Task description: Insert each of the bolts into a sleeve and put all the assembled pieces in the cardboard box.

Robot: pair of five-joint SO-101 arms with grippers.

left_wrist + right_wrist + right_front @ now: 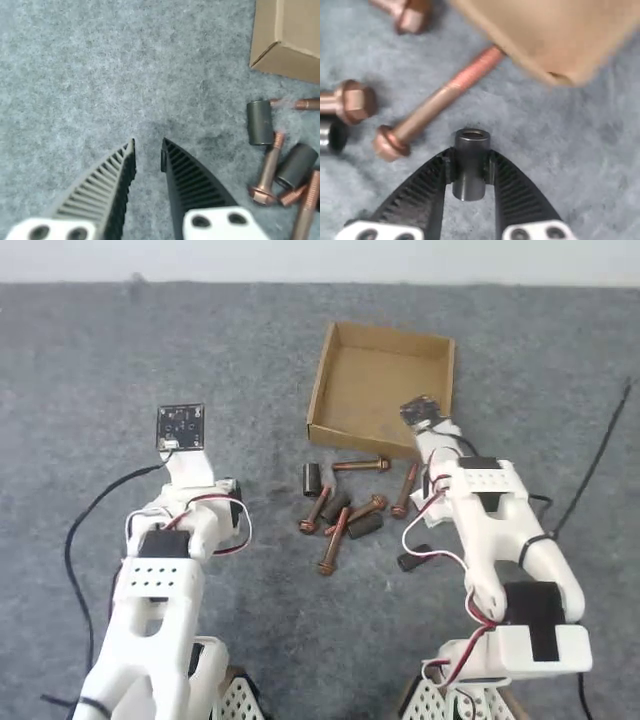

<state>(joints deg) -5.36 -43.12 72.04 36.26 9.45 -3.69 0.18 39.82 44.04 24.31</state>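
My right gripper [470, 157] is shut on an upright dark sleeve [470, 170], just off the grey carpet beside the front corner of the cardboard box [555, 35]. A copper bolt [440, 107] lies close in front of it. My left gripper [147, 145] hangs open over bare carpet with nothing between its fingers. To its side lie two dark sleeves [260, 122] [296, 165] and several bolts [267, 170]. From above, several bolts [334, 538] and sleeves [312, 478] are scattered in front of the box [322, 390], between the left arm [170, 530] and the right arm [480, 500].
One more dark sleeve [413, 560] lies by the right arm's base side. Cables run along both arms and across the carpet on the far right [600, 460]. Bare carpet stretches to the left of the box.
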